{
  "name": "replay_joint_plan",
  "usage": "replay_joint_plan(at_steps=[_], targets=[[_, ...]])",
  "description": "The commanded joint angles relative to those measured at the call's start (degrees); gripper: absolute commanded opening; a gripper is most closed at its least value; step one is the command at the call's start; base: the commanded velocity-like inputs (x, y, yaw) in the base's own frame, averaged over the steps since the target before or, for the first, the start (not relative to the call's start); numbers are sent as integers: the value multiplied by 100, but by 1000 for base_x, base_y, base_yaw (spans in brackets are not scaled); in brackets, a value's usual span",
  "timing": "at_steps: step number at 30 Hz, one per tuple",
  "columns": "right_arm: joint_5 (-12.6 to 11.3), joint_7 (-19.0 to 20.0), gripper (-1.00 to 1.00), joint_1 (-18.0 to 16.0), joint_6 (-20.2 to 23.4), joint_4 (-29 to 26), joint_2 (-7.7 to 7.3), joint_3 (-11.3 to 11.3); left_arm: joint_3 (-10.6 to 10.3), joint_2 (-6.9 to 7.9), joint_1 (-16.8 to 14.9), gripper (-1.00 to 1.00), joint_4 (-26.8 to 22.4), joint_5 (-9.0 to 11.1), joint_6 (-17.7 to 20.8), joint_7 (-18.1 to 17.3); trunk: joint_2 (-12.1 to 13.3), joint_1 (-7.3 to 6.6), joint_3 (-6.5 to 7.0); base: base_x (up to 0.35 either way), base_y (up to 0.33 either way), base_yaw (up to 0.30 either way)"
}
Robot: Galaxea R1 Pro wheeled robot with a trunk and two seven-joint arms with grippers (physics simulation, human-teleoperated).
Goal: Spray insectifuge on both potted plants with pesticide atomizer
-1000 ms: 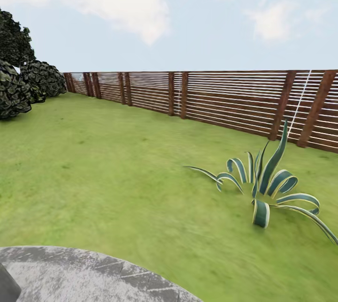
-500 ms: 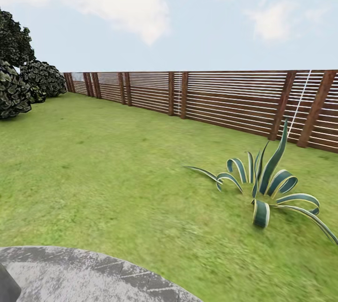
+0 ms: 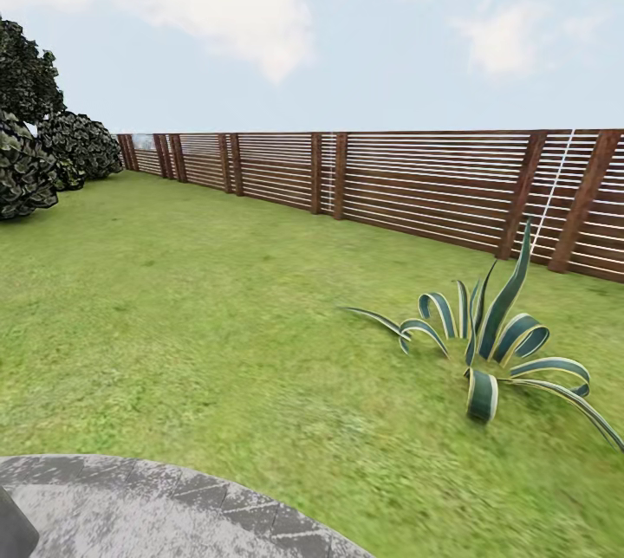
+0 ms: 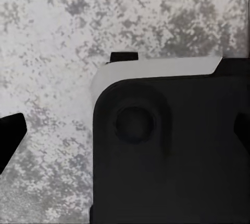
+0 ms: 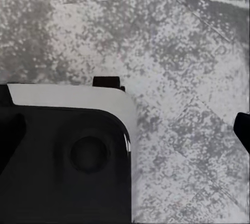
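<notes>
Paved patch (image 3: 173, 506): we see its grey mottled stone nearest us, at 7 o'clock in the head view. Both wrist views look down on the same speckled stone.
Robot base (image 4: 172, 151): we note a black rounded body with a pale rim over the paving in the left wrist view; a like shape (image 5: 62, 156) appears in the right wrist view.
End effectors: dark slivers lie at the edges of the wrist views; we cannot tell whether either is spread or pressed together.
Lawn (image 3: 199, 315): green, running from the paving up to the fence.
Agave (image 3: 494, 350): blue-green striped leaves, at 4 o'clock on the lawn.
Fence (image 3: 390, 185): slatted brown wood, across from 10 to 3 o'clock.
Bushes (image 3: 43, 151): dark, at 10 o'clock.
Atomizer, potted plants: we cannot place them from here.
</notes>
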Motion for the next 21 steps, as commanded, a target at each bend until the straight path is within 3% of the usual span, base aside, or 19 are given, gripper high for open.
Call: replay_joint_plan(at_steps=[1, 2, 3, 9, 15, 21], targets=[[1, -3, 100, -11, -52, -28, -33, -3, -1, 0, -11, 100, -28, 7, -53, 5, -3, 0, -6, 0, 0, 0], [0, -3, 100, -24, -85, -61, -53, -5, 0, -1, -21, 100, -60, 9, -85, 6, -3, 0, -6, 0, 0, 0], [0, -3, 100, -37, -941, -1706, -55, -4, 0, -3, -37, 100, -1095, 11, -1144, 6, -3, 0, -6, 0, 0, 0], [7, 1, 100, -118, -1343, -1974, -104, -1, -12, -11, -285, 100, -1639, 22, -1152, -20, -3, 0, -6, 0, 0, 0], [25, 32, 100, -174, -1408, -1966, -284, 7, 0, 19, -375, 100, -1630, 3, -1161, -35, -3, 0, -6, 0, 0, 0], [19, 1, 100, -179, -1411, -1971, -299, 1, 132, 63, -357, 100, -1626, 11, -1161, 4, -3, 0, -6, 0, 0, 23]])
